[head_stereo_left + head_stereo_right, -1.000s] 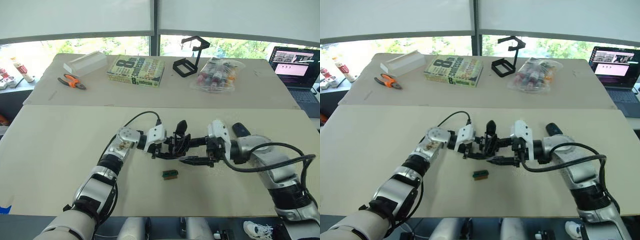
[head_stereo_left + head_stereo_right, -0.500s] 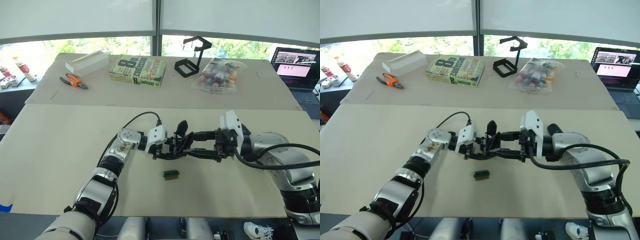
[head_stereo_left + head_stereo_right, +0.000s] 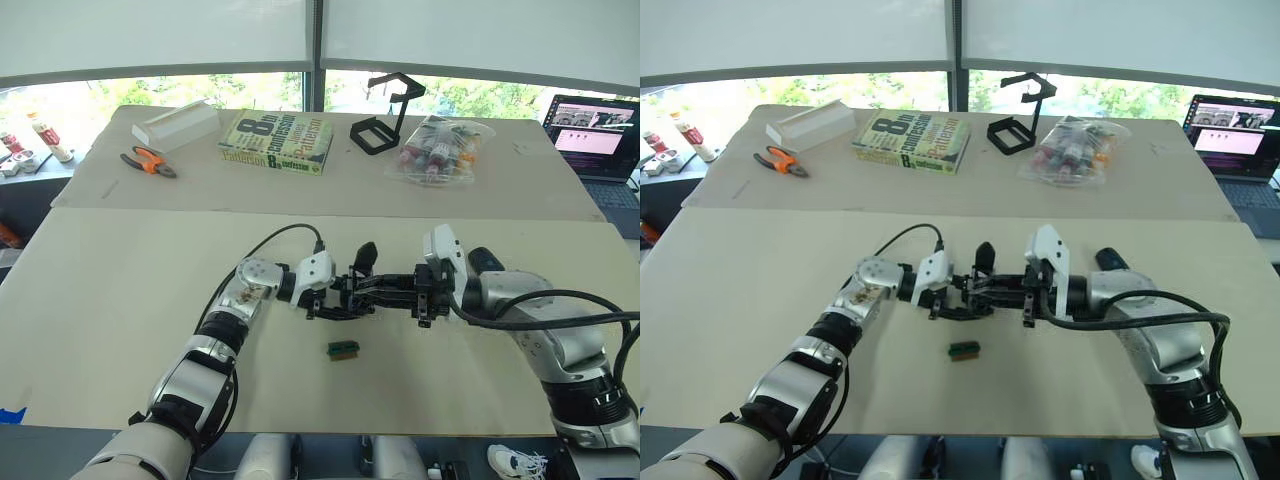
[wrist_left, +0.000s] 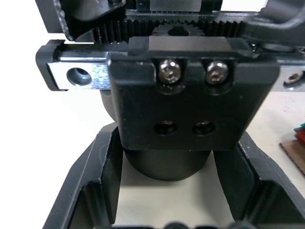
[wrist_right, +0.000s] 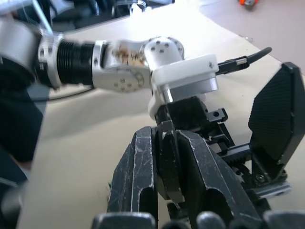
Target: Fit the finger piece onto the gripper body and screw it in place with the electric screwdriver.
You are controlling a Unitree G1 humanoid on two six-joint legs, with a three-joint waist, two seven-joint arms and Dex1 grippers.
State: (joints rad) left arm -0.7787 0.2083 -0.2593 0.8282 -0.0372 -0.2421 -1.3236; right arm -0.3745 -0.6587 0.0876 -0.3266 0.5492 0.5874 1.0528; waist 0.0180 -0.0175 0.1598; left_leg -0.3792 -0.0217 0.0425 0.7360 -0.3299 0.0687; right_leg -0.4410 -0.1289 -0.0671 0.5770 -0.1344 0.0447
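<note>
Presently, nearest the robot, a small green-and-brown block [image 3: 342,348] lies loose on the table [image 3: 120,300], just in front of the work and touched by neither arm. Beyond it, over mid-table, the left gripper [image 3: 322,297] holds the gripper body [image 4: 190,102], its jaws pinching the stubby cylindrical base from either side; the left wrist view shows the front plate with two screws seated in the upper holes and two lower holes apparently vacant, which I judge to be why the body is presented facing the other arm. One pointed finger already stands up from the body. The right gripper [image 3: 405,291] meets it from the opposite side, jaws pressed together on the finger piece [image 5: 167,164], a slim black wedge held tip-forward and right up against the body's rack and rail; in my judgement this is the fitting step, the piece being lined up with its seat. Whether it has seated cannot be told. The electric screwdriver [image 3: 483,260] appears to lie just behind the right forearm, untouched, so screwing is not yet begun. Further back, on the second table, sit a black wire-frame stand [image 3: 382,110], a book [image 3: 277,141], a bag of small items [image 3: 433,152], pliers [image 3: 145,161] and a laptop [image 3: 592,130], none involved.
</note>
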